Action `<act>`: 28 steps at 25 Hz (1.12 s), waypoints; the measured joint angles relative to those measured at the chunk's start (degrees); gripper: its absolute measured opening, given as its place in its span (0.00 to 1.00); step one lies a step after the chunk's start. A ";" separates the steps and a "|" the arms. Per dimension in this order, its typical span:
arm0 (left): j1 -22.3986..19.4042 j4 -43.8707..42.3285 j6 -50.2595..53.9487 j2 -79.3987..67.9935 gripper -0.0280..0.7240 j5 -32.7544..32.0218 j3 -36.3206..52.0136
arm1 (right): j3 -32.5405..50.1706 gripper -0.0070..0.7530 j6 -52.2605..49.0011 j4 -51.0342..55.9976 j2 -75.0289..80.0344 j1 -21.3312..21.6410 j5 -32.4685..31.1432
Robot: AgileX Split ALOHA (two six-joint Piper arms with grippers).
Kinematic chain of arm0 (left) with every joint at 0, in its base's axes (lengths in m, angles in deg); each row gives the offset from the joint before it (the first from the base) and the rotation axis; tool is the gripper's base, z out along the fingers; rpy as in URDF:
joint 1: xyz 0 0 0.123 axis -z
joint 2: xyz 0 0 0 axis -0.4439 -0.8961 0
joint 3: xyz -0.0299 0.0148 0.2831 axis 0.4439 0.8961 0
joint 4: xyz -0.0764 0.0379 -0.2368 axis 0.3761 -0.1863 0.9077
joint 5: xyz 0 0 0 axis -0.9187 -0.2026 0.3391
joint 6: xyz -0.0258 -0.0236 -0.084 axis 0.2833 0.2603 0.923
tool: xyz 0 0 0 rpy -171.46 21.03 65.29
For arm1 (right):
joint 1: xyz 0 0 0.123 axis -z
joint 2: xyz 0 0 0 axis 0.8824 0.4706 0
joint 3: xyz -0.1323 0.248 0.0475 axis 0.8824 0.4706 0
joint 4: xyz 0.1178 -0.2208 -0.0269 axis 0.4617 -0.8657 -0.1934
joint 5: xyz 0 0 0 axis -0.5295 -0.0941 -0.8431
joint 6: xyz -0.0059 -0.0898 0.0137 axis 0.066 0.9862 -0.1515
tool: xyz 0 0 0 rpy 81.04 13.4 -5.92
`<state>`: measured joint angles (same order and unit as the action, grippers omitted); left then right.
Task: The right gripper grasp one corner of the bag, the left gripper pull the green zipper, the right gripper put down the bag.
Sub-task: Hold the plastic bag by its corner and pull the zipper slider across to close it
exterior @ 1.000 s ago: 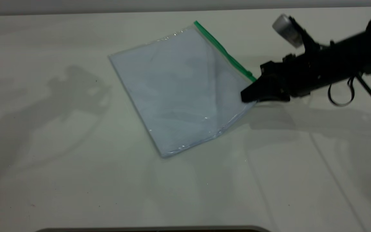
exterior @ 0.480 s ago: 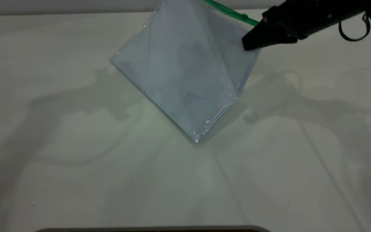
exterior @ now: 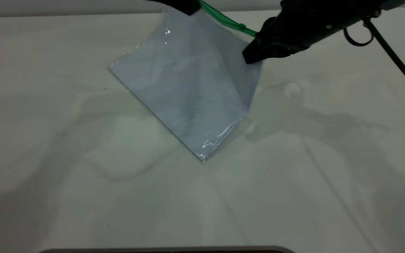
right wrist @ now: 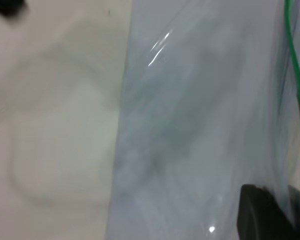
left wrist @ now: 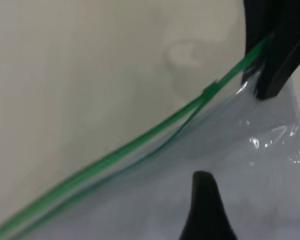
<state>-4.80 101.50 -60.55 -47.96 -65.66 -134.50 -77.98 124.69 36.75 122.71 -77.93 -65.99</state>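
The bag (exterior: 185,88) is a clear pouch with white paper inside. It hangs tilted, with its lowest corner on the table. My right gripper (exterior: 253,56) is shut on the bag's upper right corner and holds it up. In the right wrist view one finger (right wrist: 260,215) lies over the plastic. The green zipper (exterior: 229,21) runs along the raised edge, with its slider tab (exterior: 243,26) close to the right gripper. My left gripper (exterior: 185,5) shows partly at the top edge, by the zipper's far end. In the left wrist view one fingertip (left wrist: 205,200) shows over the bag, apart from the zipper (left wrist: 140,142) and its tab (left wrist: 210,92); the jaws stand open.
The white table (exterior: 83,182) lies all round the bag. The right arm's black cable (exterior: 396,56) slants down at the far right. A dark edge (exterior: 167,250) runs along the table's front.
The right gripper has lifted the bag's corner off the table and carried it up and a little left. The bag went from flat to hanging. The left gripper has come in at the top.
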 joint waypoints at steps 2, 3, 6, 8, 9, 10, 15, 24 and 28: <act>0.46 0.08 -1.64 -0.72 0.82 0.00 -0.73 | 0.00 0.05 2.26 3.35 0.00 -0.06 0.17; 0.75 0.08 -2.58 -1.03 0.82 0.00 -1.15 | 0.00 0.05 3.12 4.32 0.00 -0.06 0.30; 1.55 0.58 -5.04 -1.91 0.82 0.38 -2.24 | 0.00 0.05 4.47 5.04 0.00 -0.06 0.43; 2.09 1.38 -6.24 -2.75 0.82 0.65 -2.87 | 0.00 0.05 4.75 5.18 0.00 -0.06 0.43; 2.39 1.39 -6.74 -3.09 0.82 0.65 -3.18 | 0.00 0.05 4.91 5.18 0.00 -0.06 0.43; 2.61 1.44 -7.27 -3.56 0.82 0.86 -3.32 | 0.00 0.05 5.12 5.18 0.00 -0.06 0.43; 3.03 1.58 -9.41 -5.19 0.82 1.83 -3.76 | 0.00 0.05 5.49 5.23 0.00 -0.06 0.25; 3.03 5.48 -13.12 -8.59 0.82 3.70 -6.71 | 0.00 0.05 5.50 5.23 0.00 -0.06 -0.71; 3.03 6.13 -13.47 -10.31 0.82 3.70 -8.95 | 0.00 0.05 5.50 5.23 0.00 -0.06 -1.10</act>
<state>-1.77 107.63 -74.02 -58.28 -61.95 -143.45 -77.98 130.19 41.99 122.71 -78.00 -67.09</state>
